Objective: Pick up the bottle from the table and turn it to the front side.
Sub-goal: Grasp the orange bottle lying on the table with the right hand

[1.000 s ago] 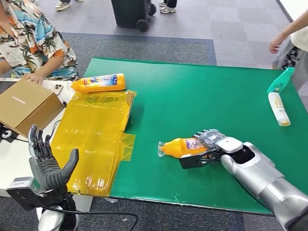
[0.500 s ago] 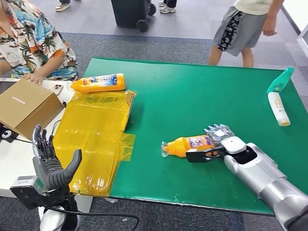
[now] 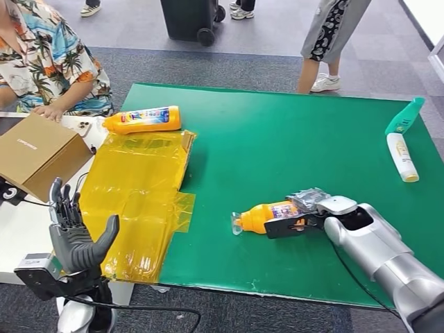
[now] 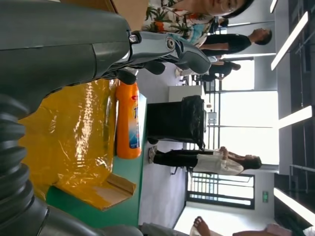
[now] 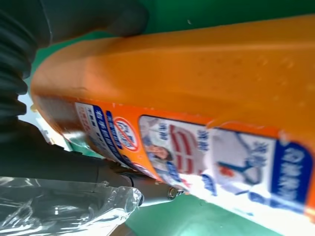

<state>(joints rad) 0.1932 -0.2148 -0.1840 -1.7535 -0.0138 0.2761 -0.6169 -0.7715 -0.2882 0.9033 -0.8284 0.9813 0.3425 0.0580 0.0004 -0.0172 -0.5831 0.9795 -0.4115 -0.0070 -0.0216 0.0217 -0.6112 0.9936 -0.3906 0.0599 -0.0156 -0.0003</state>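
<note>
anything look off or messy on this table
Nothing is spilled or broken. The yellow plastic sheet lies crumpled and overhangs the green table's near-left edge. The right hand, its fingers wrapped in clear film, grips an orange bottle lying on its side.

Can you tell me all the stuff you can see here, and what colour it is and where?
Table: 1, green, centre.
Orange bottles: 2; one in the right hand, one at the table's far left edge.
Yellow sheet: 1, table's left side.
White bottle: 1, far right.
Teal bottle: 1, beside the white one.
Box: 1, brown, left.
Black bin: 1, behind the table.
People: at least 5; floral shirt, grey shorts, others in the background.
Left hand: grey, raised, holding nothing.
Right hand: grips the bottle.
</note>
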